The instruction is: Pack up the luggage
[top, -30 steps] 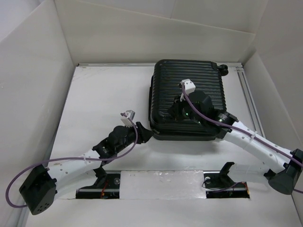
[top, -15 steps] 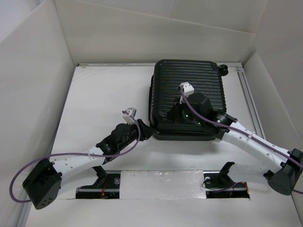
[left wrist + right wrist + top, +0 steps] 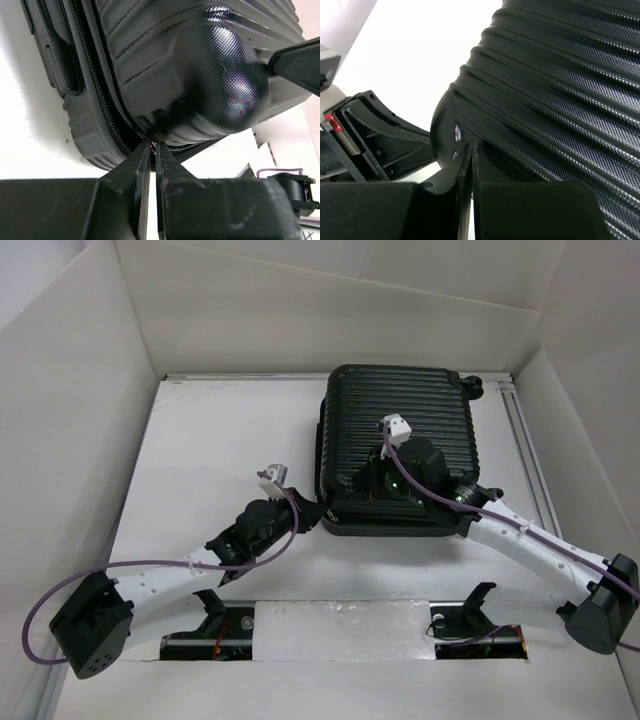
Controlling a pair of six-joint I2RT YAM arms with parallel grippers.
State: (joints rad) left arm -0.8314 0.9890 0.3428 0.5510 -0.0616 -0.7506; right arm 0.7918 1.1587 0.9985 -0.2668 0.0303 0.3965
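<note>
Closed black suitcase [image 3: 400, 430] lying flat on the white tabletop [image 3: 220, 440], with both arms at its near-left corner.

The suitcase sits toward the far right of the tabletop, ribbed shell facing up, with a wheel [image 3: 472, 387] showing at its far right corner. The left fingers [image 3: 137, 165] are drawn together with only a sliver between them. Their tips are at the zipper [image 3: 87, 55] seam where it rounds the corner, and whether anything is pinched there cannot be told. The right fingers [image 3: 462, 162] are likewise together, tips against the rounded edge of the upper shell. The two sets of fingers are near each other, the left low at the side seam and the right on top.
</note>
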